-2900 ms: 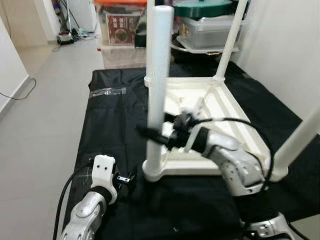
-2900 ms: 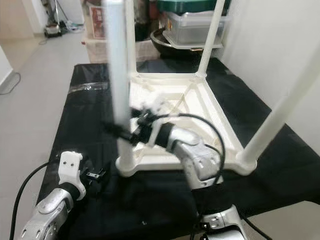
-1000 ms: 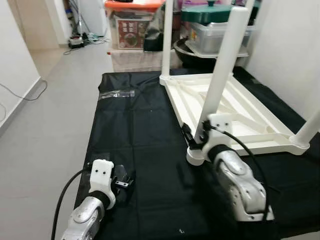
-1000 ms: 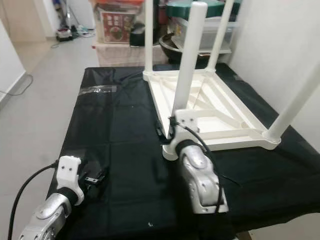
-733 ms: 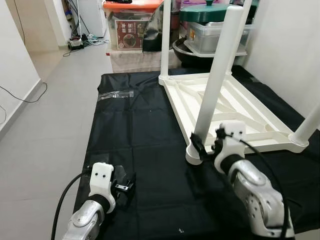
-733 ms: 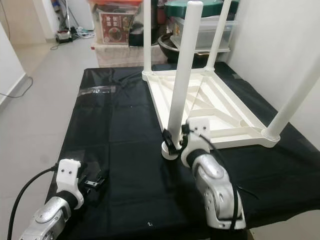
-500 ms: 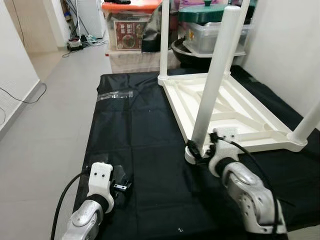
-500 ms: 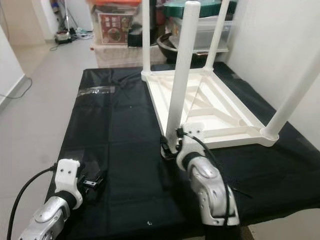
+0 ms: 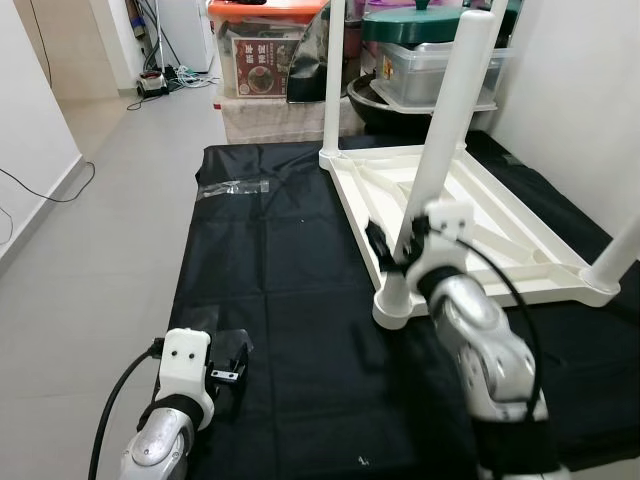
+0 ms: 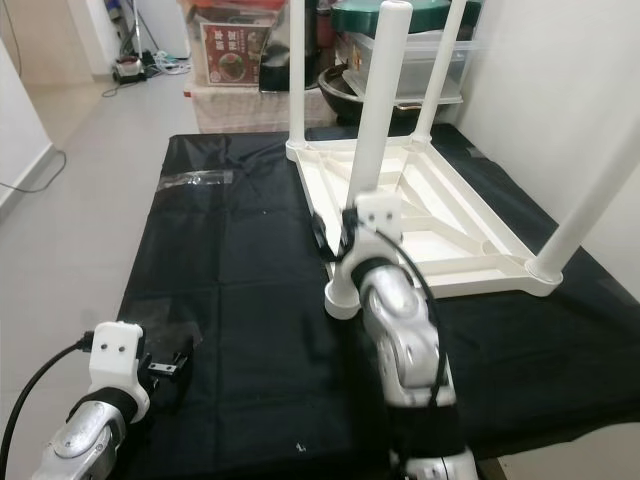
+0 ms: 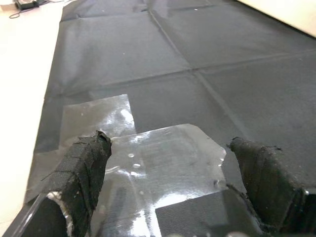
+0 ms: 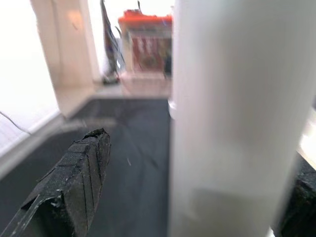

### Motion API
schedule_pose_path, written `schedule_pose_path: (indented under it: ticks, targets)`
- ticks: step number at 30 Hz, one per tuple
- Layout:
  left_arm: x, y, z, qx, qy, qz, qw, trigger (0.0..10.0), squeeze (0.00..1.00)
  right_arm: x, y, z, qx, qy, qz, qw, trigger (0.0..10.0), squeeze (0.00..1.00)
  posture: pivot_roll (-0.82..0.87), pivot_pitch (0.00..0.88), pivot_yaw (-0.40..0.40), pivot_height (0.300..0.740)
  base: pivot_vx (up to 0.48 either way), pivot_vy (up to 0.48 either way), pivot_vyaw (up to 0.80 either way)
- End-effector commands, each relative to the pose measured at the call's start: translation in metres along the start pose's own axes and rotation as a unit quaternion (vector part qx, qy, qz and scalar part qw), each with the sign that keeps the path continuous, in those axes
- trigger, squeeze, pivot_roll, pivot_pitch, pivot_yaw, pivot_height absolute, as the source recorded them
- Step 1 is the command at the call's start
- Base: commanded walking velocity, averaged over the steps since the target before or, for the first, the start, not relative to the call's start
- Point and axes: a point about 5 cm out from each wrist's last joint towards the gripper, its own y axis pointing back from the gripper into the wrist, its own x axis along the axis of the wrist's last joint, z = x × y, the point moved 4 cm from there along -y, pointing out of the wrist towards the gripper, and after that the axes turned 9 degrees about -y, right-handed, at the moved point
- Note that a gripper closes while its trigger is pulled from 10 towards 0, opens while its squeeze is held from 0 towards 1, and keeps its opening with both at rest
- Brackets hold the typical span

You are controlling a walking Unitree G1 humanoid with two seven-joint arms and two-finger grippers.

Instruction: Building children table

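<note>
Right gripper (image 9: 392,243) at the near white tubular plastic table leg (image 9: 437,170), fingers spread either side of it.
The upturned white plastic children's table (image 9: 470,225) lies on a black cloth sheet (image 9: 270,290); close squarely low on the leg and twist without tilting it; left gripper (image 11: 168,192) rests open on clear plastic sheet (image 11: 148,158); grey tiled floor (image 9: 100,200) and stacked storage boxes (image 9: 260,50) lie beyond.

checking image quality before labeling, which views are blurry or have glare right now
Right wrist view: the white table leg is soft, and the room behind is blurred. Left wrist view: sharp, with glare on the clear plastic sheet over the black cloth. Both eye views: evenly lit and in focus.
</note>
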Motion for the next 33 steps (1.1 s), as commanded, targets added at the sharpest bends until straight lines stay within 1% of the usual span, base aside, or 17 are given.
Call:
schedule_pose_path:
  ticks: [1,3,4,7,8,10,15,18,20,21,22,23,25,26,27,30,33]
  targets:
    - [-0.002,-0.002,0.001,0.001,-0.006,-0.005,1.000,10.0,0.00,0.004,-0.005,0.000,0.010,-0.004,0.006,1.000,10.0,0.00,0.01,0.000,-0.042,0.740,0.000,0.000,0.00]
    - [0.000,-0.005,0.002,-0.003,-0.010,-0.003,1.000,10.0,0.00,0.043,-0.021,-0.008,0.054,0.015,0.055,0.997,10.0,0.00,0.00,0.000,-0.040,0.740,0.000,0.000,0.00]
    - [0.000,-0.005,0.002,-0.003,-0.010,-0.003,1.000,10.0,0.00,0.043,-0.021,-0.008,0.054,0.015,0.055,0.997,10.0,0.00,0.00,0.000,-0.040,0.740,0.000,0.000,0.00]
    - [0.001,-0.007,0.003,-0.006,-0.012,-0.003,1.000,10.0,0.00,0.086,-0.033,-0.012,0.076,0.028,0.103,0.991,10.0,0.00,0.00,0.000,-0.046,0.740,0.000,0.000,0.00]
    - [0.001,-0.007,0.003,-0.006,-0.012,-0.003,1.000,10.0,0.00,0.086,-0.033,-0.012,0.076,0.028,0.103,0.991,10.0,0.00,0.00,0.000,-0.046,0.740,0.000,0.000,0.00]
    - [0.000,-0.008,0.004,-0.005,-0.012,-0.004,1.000,10.0,0.00,0.107,-0.038,-0.015,0.078,0.032,0.129,0.988,10.0,0.00,0.00,0.000,-0.055,0.740,0.000,0.000,0.00]
    - [0.000,-0.008,0.008,-0.007,-0.011,-0.003,1.000,10.0,0.00,0.122,-0.041,-0.016,0.074,0.019,0.149,0.986,10.0,0.00,0.01,0.000,-0.058,0.740,0.000,0.000,0.00]
    - [-0.001,-0.007,0.009,-0.011,-0.011,-0.003,1.000,10.0,0.00,0.119,-0.041,-0.019,0.075,0.018,0.145,0.986,10.0,0.00,0.01,0.000,-0.058,0.740,0.000,0.000,0.00]
    - [-0.002,-0.009,0.009,-0.014,-0.016,-0.005,1.000,10.0,0.00,0.109,-0.044,-0.018,0.068,0.025,0.127,0.989,10.0,0.00,0.00,0.000,-0.052,0.740,0.000,0.000,0.00]
    - [-0.002,-0.010,0.009,-0.015,-0.017,-0.004,1.000,10.0,0.00,0.106,-0.046,-0.017,0.064,0.027,0.122,0.990,7.9,0.00,0.00,0.000,-0.052,0.740,0.000,0.000,0.00]
    - [-0.002,-0.010,0.009,-0.015,-0.017,-0.004,1.000,10.0,0.00,0.106,-0.046,-0.017,0.064,0.027,0.122,0.990,7.9,0.00,0.00,0.000,-0.052,0.740,0.000,0.000,0.00]
    - [-0.002,-0.011,0.009,-0.015,-0.018,-0.004,1.000,10.0,0.00,0.104,-0.048,-0.015,0.056,0.037,0.121,0.990,1.0,0.00,0.00,0.000,-0.050,0.740,0.000,0.000,0.00]
    - [-0.001,-0.012,0.008,-0.015,-0.018,-0.003,1.000,10.0,0.00,0.104,-0.049,-0.013,0.051,0.044,0.122,0.990,1.0,0.00,0.00,0.000,-0.050,0.740,0.000,0.000,0.00]
    - [0.000,-0.013,0.008,-0.015,-0.019,-0.002,1.000,10.0,0.00,0.106,-0.050,-0.013,0.045,0.061,0.127,0.989,0.0,0.00,0.00,0.000,-0.052,0.740,0.000,0.000,0.00]
    - [0.000,-0.014,0.007,-0.015,-0.020,-0.001,1.000,10.0,0.00,0.106,-0.051,-0.013,0.039,0.090,0.132,0.986,0.0,0.00,0.00,0.000,-0.052,0.740,0.000,0.000,0.00]
    - [0.000,-0.014,0.008,-0.014,-0.020,-0.001,1.000,10.0,0.00,0.108,-0.052,-0.014,0.034,0.121,0.140,0.982,0.0,0.00,0.00,0.000,-0.058,0.740,0.000,0.000,0.00]
    - [0.000,-0.014,0.009,-0.014,-0.020,-0.001,1.000,10.0,0.00,0.108,-0.052,-0.015,0.032,0.123,0.144,0.981,0.0,0.00,0.00,0.000,-0.058,0.740,0.000,0.000,0.00]
